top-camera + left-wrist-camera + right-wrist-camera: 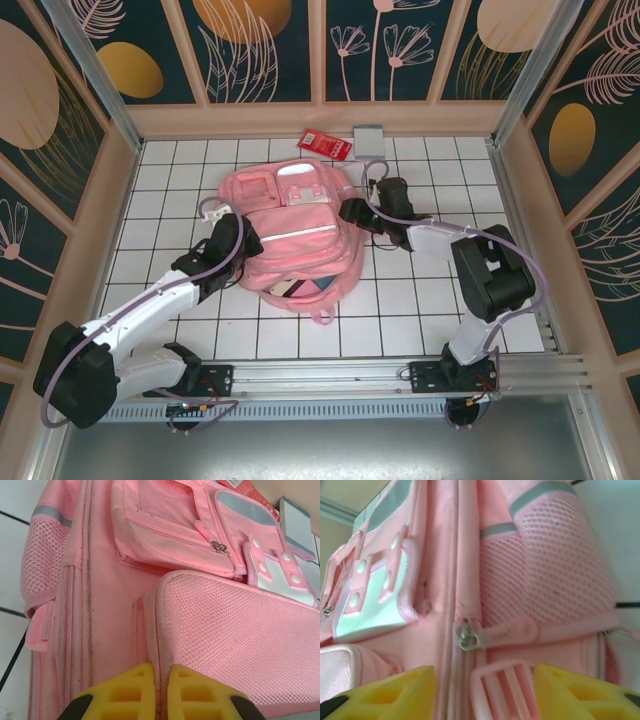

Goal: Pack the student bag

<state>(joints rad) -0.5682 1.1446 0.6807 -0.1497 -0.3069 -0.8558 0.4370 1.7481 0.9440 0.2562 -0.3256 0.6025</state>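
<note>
Zipping step, likely: left tool (159,679) clamps the large soft pink fabric backpack (290,235) by its seam; right tool (484,680), apart, must grip the metal zip pull (466,636).

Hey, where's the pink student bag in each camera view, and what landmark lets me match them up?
Top external: student bag lies flat at the picture's centre.
Left wrist: its front, close up, mesh panel at lower right.
Right wrist: its side, close up, mesh pocket at upper right.
Shared landmark: the pale studded flap.
</note>
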